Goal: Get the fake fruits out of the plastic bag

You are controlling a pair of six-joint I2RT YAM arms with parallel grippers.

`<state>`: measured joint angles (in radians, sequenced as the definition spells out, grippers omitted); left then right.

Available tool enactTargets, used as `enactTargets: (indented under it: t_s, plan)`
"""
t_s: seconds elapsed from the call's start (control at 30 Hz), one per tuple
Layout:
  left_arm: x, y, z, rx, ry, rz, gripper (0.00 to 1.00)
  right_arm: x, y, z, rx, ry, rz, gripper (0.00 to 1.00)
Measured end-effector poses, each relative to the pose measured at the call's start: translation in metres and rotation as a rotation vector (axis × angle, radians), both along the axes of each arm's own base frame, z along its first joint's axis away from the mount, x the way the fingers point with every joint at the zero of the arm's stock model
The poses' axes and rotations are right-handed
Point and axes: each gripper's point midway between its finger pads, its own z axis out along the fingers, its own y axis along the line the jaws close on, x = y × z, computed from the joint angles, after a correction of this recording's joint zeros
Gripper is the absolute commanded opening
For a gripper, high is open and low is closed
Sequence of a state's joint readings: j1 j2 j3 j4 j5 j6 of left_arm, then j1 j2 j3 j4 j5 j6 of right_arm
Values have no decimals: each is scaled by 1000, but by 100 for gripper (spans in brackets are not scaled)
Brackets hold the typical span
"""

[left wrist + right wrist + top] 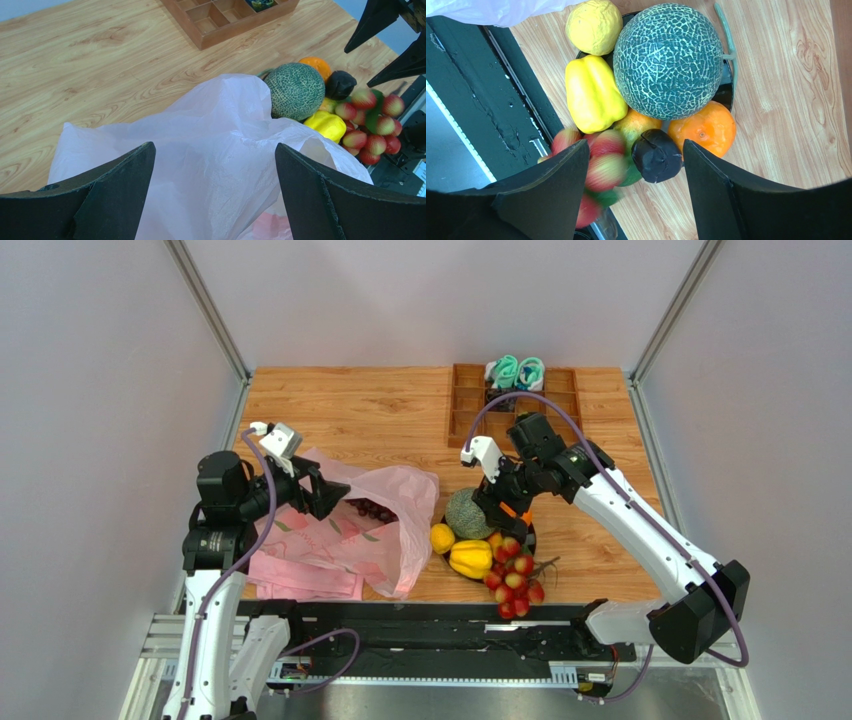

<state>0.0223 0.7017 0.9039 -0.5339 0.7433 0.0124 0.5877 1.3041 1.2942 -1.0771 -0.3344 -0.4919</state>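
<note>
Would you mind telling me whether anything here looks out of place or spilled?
The red berries spill off the crowded black plate and overhang the near edge of the table; dark grapes sit inside the pink bag.

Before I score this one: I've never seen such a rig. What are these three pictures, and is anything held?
Two robot arms are bolted at the table's near edge. The wide picture looks down from above; the other two come from cameras on each wrist, so the black wedges are that arm's own claw. The left claw hangs open over the pink bag, with grapes showing in the bag's mouth. The right claw stands open above a pile of fruits: melon, lemon, orange, berries. A wooden tray sits at the back. Neither claw holds anything.
</note>
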Motion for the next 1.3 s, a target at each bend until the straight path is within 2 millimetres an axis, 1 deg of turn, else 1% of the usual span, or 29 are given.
enactTargets:
  t_s: [0.07,0.2,0.27,0.37,0.47,0.57,0.63,0.67,0.77,0.8,0.87,0.97,1.07,1.3]
  plan:
    - [0,0,0,0,0,0,98,1,0,0,-1,-3,-3,73]
    - [0,0,0,0,0,0,98,2,-2,0,-11,-10,-10,79]
    - [0,0,0,0,0,0,98,2,-6,0,-30,-14,-11,77]
    - [0,0,0,0,0,0,98,-6,-20,-1,-89,-24,31,75]
    - [0,0,0,0,0,0,98,-22,-47,-4,-154,-58,103,76]
    - [0,0,0,0,-1,0,98,-47,-79,-19,-226,-85,184,76]
    - [0,0,1,0,-3,0,98,-65,-94,-36,-268,-67,259,77]
    - [0,0,1,0,-5,0,98,-72,-98,-44,-281,-51,293,78]
    - [1,0,1,0,-6,0,98,-90,-107,-71,-317,34,382,79]
    - [1,0,1,0,-7,0,98,-94,-108,-78,-322,61,407,79]
    - [1,0,1,0,-7,0,98,-98,-105,-84,-314,88,450,80]
    - [1,0,1,0,-5,0,98,-103,-97,-86,-286,96,508,79]
    - [1,0,1,1,-4,0,98,-110,-87,-88,-263,117,574,76]
    - [0,1,-2,8,3,0,99,-123,-71,-96,-244,167,718,71]
